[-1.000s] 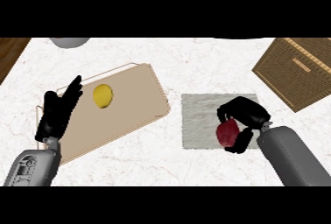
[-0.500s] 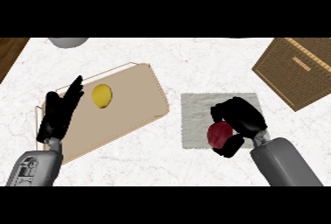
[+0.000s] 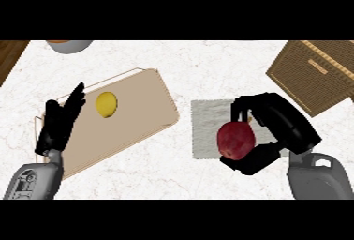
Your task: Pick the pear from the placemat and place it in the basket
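We see the red pear (image 3: 236,139) in the right robot hand (image 3: 280,124), whose fingers curl over its top while the thumb wraps under its lower side, so the hand is clamped on the fruit. The pear sits over the middle of the pale grey placemat (image 3: 206,126); we cannot tell whether it touches the cloth. The woven brown basket (image 3: 314,75) stands up and to the right, apart from the placemat, on the white marbled worktop (image 3: 207,65). Left of the placemat lies a tilted beige cutting board (image 3: 142,110) with a yellow fruit (image 3: 106,104) on it. The left robot hand (image 3: 59,124) rests at the board's left edge, fingers straight and apart, holding nothing. A grey bowl (image 3: 69,45) shows at the top left.
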